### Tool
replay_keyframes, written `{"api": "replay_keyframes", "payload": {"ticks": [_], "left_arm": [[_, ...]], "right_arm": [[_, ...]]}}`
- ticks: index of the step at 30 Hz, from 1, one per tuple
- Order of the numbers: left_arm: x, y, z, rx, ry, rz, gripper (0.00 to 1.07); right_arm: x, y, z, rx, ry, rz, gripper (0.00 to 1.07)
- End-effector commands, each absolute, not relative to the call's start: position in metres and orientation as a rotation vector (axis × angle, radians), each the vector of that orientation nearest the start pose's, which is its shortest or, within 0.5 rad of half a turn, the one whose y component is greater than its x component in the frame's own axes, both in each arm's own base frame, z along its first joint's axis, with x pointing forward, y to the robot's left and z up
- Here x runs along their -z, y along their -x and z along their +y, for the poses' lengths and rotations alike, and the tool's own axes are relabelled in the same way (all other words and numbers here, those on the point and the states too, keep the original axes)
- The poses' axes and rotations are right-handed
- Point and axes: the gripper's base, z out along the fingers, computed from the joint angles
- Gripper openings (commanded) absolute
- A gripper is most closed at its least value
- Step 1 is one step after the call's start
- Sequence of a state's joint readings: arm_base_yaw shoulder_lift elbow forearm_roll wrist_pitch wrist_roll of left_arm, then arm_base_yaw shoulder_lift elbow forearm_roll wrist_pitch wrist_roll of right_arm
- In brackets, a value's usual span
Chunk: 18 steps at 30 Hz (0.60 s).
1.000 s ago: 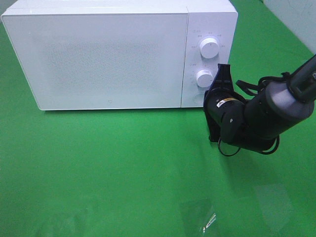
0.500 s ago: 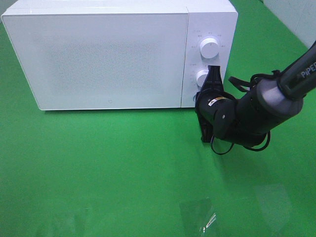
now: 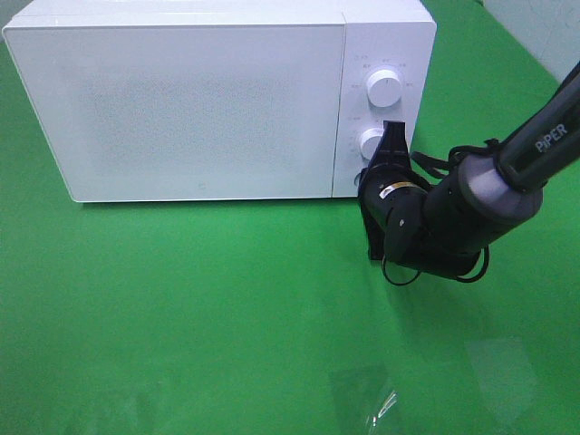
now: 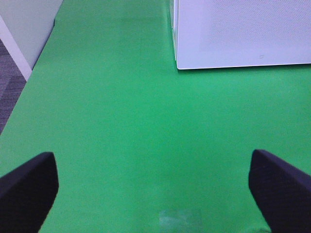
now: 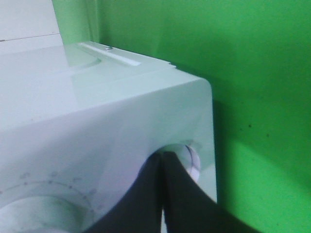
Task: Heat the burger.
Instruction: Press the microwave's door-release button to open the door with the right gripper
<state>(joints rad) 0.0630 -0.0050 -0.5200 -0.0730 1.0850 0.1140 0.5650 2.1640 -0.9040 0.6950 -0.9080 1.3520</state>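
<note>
The burger is out of view in every frame. The white microwave (image 3: 199, 100) stands at the back of the green table with its door closed. My right gripper (image 3: 364, 183) is shut with nothing in it. Its tips rest at the low middle of the microwave's control panel, just below the lower knob (image 3: 370, 140). In the right wrist view the shut fingertips (image 5: 162, 158) touch a small round button (image 5: 193, 158) on the panel. My left gripper (image 4: 155, 194) is open and empty, hovering over bare green cloth in front of the microwave's corner (image 4: 180, 63).
The upper knob (image 3: 384, 88) sits above the lower one on the panel. A small scrap of clear film (image 3: 381, 403) lies on the cloth near the front. The table's left edge and grey floor (image 4: 9, 92) show in the left wrist view.
My right arm has swung left and in toward the microwave, bringing the shut gripper up against the lower part of the control panel. The left gripper has not changed.
</note>
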Motion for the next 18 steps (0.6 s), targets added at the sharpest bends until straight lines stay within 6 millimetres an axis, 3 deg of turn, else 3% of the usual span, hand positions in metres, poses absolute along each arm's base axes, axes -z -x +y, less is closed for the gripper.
{"api": "replay_keyframes", "payload": {"ticks": [1, 11, 18], "left_arm": [[-0.281, 0.011, -0.007, -0.017, -0.052, 2.01, 1.0], [-0.281, 0.011, -0.007, -0.016, -0.051, 2.01, 1.0], [-0.281, 0.011, -0.007, -0.016, -0.051, 2.01, 1.0]], "right_arm": [[-0.122, -0.369, 0.16, -1.191, -1.311, 1.17, 0.0], [-0.124, -0.394, 0.159, -1.253, -1.241, 1.049, 0.0], [-0.124, -0.394, 0.159, -1.254, -1.232, 1.056, 0.0]]}}
